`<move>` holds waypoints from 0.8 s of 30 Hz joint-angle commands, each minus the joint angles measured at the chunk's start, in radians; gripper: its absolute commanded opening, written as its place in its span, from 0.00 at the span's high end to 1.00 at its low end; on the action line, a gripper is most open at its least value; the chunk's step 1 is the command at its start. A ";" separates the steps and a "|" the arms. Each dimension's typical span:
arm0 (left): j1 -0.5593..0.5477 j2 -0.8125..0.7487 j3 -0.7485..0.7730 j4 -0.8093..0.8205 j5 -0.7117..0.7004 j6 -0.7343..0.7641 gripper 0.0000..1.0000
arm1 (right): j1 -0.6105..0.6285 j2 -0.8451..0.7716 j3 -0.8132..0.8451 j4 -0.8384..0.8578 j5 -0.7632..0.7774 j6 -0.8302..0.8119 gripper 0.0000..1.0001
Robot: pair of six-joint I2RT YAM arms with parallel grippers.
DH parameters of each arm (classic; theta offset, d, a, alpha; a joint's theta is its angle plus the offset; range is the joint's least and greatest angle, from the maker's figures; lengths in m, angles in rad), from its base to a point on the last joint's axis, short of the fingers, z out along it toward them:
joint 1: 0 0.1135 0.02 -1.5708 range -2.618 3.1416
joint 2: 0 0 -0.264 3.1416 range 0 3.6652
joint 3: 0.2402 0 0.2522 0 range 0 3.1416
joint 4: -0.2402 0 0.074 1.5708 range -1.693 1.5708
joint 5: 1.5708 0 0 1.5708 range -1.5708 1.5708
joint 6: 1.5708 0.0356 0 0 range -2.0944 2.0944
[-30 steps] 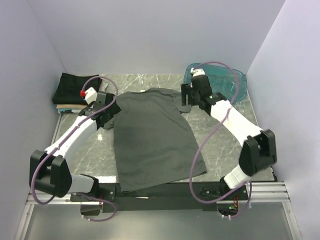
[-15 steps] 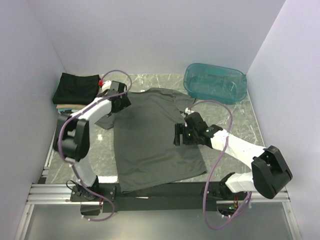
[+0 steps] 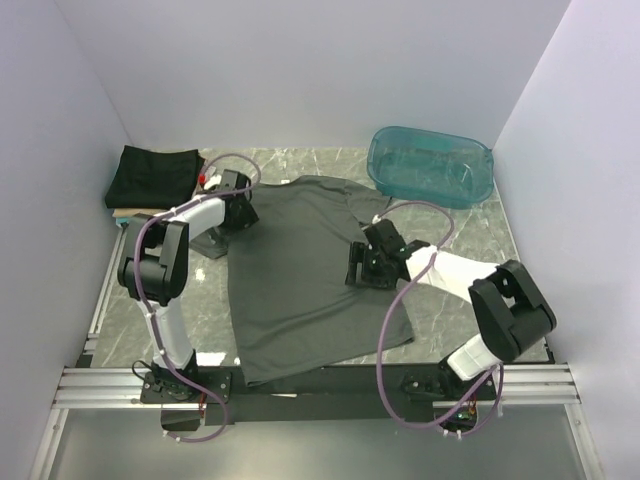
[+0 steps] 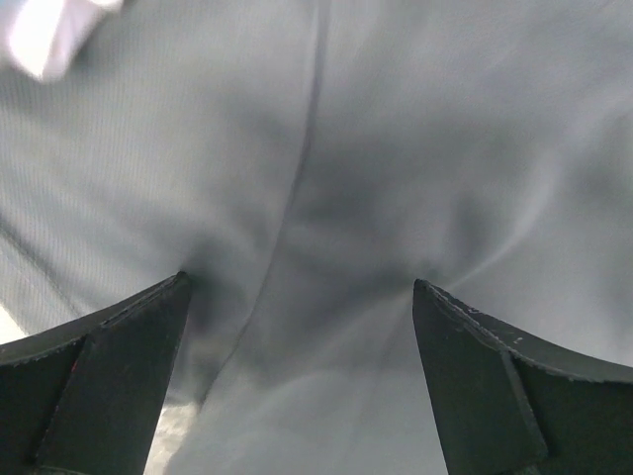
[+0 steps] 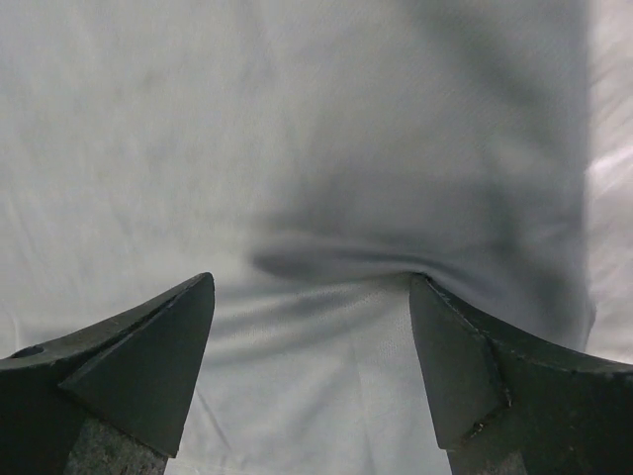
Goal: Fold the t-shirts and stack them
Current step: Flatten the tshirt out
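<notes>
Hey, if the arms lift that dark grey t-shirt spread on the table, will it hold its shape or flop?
Likely floppy: the dark grey t-shirt puckers into soft folds at the right end effector. Probably light, since it lies thin and flat. It may bunch rather than slide when pushed.

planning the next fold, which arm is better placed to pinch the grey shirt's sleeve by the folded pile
Left, likely: the left gripper sits open on the dark grey t-shirt at that sleeve; the right gripper is at its opposite edge.
</notes>
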 commanded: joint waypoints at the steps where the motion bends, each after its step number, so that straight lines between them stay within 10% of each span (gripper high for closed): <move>1: -0.005 -0.082 -0.094 -0.002 0.066 -0.028 0.01 | -0.081 0.085 0.029 -0.049 0.053 -0.050 0.14; 24: -0.456 -0.485 -0.568 -0.264 0.135 -0.424 0.00 | -0.346 0.541 0.701 -0.380 0.131 -0.295 0.12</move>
